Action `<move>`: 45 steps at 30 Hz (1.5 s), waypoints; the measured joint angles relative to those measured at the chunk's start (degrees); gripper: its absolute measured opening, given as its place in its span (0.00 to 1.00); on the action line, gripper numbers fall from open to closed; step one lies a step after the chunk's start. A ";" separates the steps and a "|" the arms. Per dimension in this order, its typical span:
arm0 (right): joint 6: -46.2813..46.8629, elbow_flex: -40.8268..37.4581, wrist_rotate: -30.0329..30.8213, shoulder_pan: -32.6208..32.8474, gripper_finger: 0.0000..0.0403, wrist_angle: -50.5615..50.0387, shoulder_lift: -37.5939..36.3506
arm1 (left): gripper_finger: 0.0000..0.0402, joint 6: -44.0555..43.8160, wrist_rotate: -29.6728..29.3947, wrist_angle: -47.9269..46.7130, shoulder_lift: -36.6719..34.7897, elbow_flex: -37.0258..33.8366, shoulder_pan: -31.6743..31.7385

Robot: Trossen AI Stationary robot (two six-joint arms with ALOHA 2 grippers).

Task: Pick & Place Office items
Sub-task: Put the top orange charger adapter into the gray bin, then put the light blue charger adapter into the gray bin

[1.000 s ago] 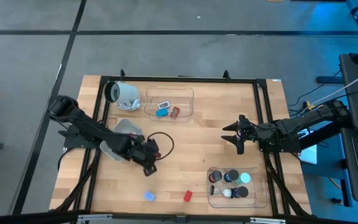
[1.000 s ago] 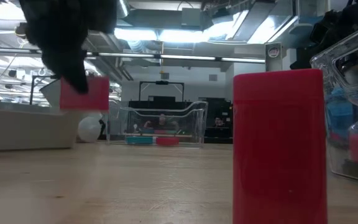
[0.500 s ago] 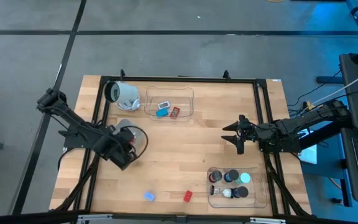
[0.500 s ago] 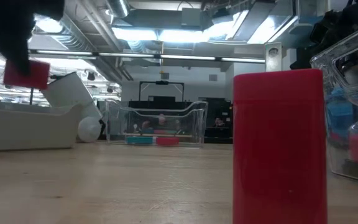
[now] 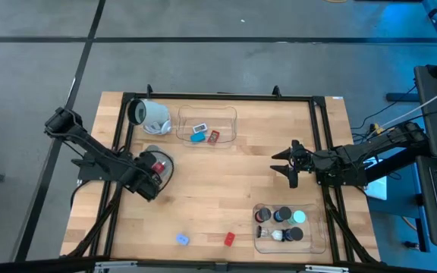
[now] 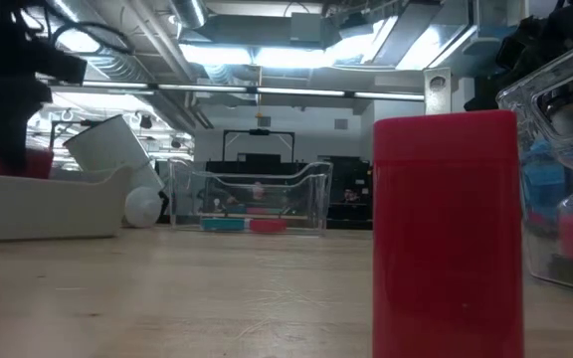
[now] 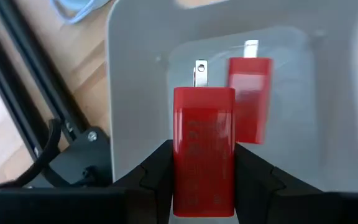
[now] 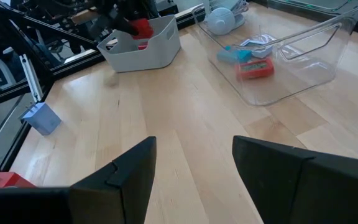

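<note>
My left gripper [image 5: 152, 173] is shut on a red block [image 7: 204, 143] with two metal prongs at its far end, over a white-grey bin [image 7: 135, 74] at the table's left. A second red block [image 7: 250, 99] lies on the bin's floor. In the low view the held block [image 6: 13, 161] hangs just above the bin's rim [image 6: 38, 204]. Loose on the table near its front edge lie a small blue block [image 5: 182, 239] and a red block [image 5: 229, 238]. My right gripper [image 5: 289, 164] waits open at the right, with nothing between its fingers. My left gripper pinches the red block between its two fingers, on the block's two long sides [image 7: 180, 177] at the end away from the prongs. The fingers point steeply down and lie along the block. The block is lifted clear, above the inside of the bin.
A clear tray [image 5: 207, 125] at the far middle holds blue, white and red pieces. A second clear tray [image 5: 290, 226] at the near right holds several sand timers. A white-grey cylinder [image 5: 149, 114] lies at the far left. Black frame rails [image 5: 120, 152] run along the table's edges.
My left gripper has carried the red block from the table's middle toward its left edge, until it stands over the white-grey bin. It has tipped further down and rolled on the way, and the block hangs about as high as before. It has stayed shut on the block.
</note>
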 joint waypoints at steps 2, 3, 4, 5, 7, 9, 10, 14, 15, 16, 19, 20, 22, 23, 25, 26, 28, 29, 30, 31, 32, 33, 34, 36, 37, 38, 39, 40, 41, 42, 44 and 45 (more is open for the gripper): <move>-0.02 0.00 0.01 0.00 0.53 0.02 0.00 | 0.29 -1.90 0.05 0.44 0.00 -1.28 0.20; -0.02 0.00 -0.01 0.00 0.53 0.02 0.00 | 0.29 -2.65 0.05 0.76 0.00 -1.85 0.23; -0.02 0.00 0.01 0.00 0.53 0.00 0.00 | 0.29 -3.05 0.06 1.28 0.01 -2.44 0.31; 0.00 0.00 -0.02 0.01 0.53 0.01 0.00 | 0.29 -3.09 0.08 1.90 0.02 -2.93 0.46; -0.02 0.00 -0.01 0.01 0.53 0.00 0.00 | 0.31 -3.11 0.03 2.63 0.04 -3.30 0.69; 0.00 0.00 -0.02 0.00 0.53 0.02 0.00 | 0.35 -2.89 -0.15 2.57 0.04 -3.32 0.77; -0.01 0.00 -0.02 -0.01 0.53 -0.01 0.00 | 0.38 -2.65 -0.34 2.57 0.04 -3.32 0.77; -0.02 0.00 -0.02 -0.01 0.53 0.01 0.00 | 0.47 -2.28 -0.54 2.46 0.04 -3.32 0.75; -0.02 0.00 -0.02 -0.01 0.53 0.00 0.00 | 0.49 -1.50 -0.53 2.38 0.04 -3.33 0.75; -0.01 0.00 -0.02 0.00 0.53 0.01 0.00 | 0.50 -0.47 -0.43 2.37 0.04 -3.32 0.76; -0.02 0.00 -0.01 0.01 0.53 -0.01 0.00 | 0.54 2.26 0.60 1.42 0.04 -2.21 0.80; 0.00 0.00 -0.02 0.01 0.53 0.02 0.00 | 0.54 2.84 0.75 1.08 0.04 -1.29 0.80; 0.00 0.00 0.00 0.00 0.53 -0.01 0.00 | 0.55 3.81 0.98 -0.34 0.04 1.22 0.80; -0.02 0.00 -0.02 0.01 0.53 0.02 0.00 | 0.55 4.47 0.97 -1.51 0.04 2.79 0.80; -0.01 0.00 -0.02 -0.01 0.53 0.00 0.00 | 0.55 5.87 0.80 -2.56 0.04 6.10 0.79; -0.02 0.00 -0.02 0.00 0.53 0.01 0.00 | 0.54 6.98 0.23 -2.49 0.04 7.73 0.59; 0.00 0.00 -0.02 -0.02 0.53 -0.01 0.00 | 0.54 11.36 -1.36 -0.11 -0.01 10.50 -0.39; 0.00 0.00 -0.02 -0.01 0.53 0.01 0.00 | 0.54 15.09 -1.44 2.69 -0.02 11.49 -1.17; -0.02 0.00 -0.02 0.01 0.53 0.00 0.00 | 0.53 19.71 -1.19 6.96 0.00 12.22 -2.13; -0.01 0.00 -0.02 0.00 0.53 0.00 0.00 | 0.53 24.85 -0.50 11.96 0.00 12.54 -3.20; -0.02 0.00 -0.02 0.00 0.53 0.01 0.00 | 0.53 30.27 0.41 17.02 0.00 12.57 -4.39; -0.01 0.00 -0.02 0.00 0.53 0.01 0.00 | 0.53 35.32 1.56 21.69 0.02 12.53 -5.75; -0.02 0.00 -0.02 0.01 0.53 0.00 0.00 | 0.53 39.95 2.78 26.27 0.09 12.53 -7.18; 0.00 0.00 -0.02 0.01 0.53 0.01 0.00 | 0.54 47.49 4.38 34.18 0.53 12.53 -9.98; -0.02 0.00 -0.02 -0.01 0.53 0.01 0.00 | 0.54 50.31 4.36 37.03 0.85 12.53 -11.27; -0.02 0.00 -0.02 -0.02 0.53 0.02 0.00 | 0.55 52.66 3.96 39.38 1.13 12.53 -12.66; 0.00 0.00 0.00 -0.01 0.53 0.01 0.00 | 0.55 54.88 3.14 41.45 1.48 12.53 -13.90; -0.01 0.00 -0.01 -0.01 0.53 -0.01 0.00 | 0.56 56.77 2.01 43.33 1.98 12.53 -15.00; -0.02 0.00 -0.02 -0.01 0.53 0.02 0.00 | 0.57 57.80 0.93 44.37 2.60 12.53 -15.88; -0.02 0.00 -0.02 0.01 0.53 -0.01 0.00 | 0.58 58.26 0.00 45.02 3.37 12.53 -16.69; -0.02 0.00 -0.02 0.00 0.53 0.02 0.00 | 0.60 58.35 -0.26 46.19 4.94 12.53 -17.57; -0.01 0.00 -0.02 0.00 0.53 0.02 0.00 | 0.61 58.33 -0.07 46.35 5.75 12.53 -17.76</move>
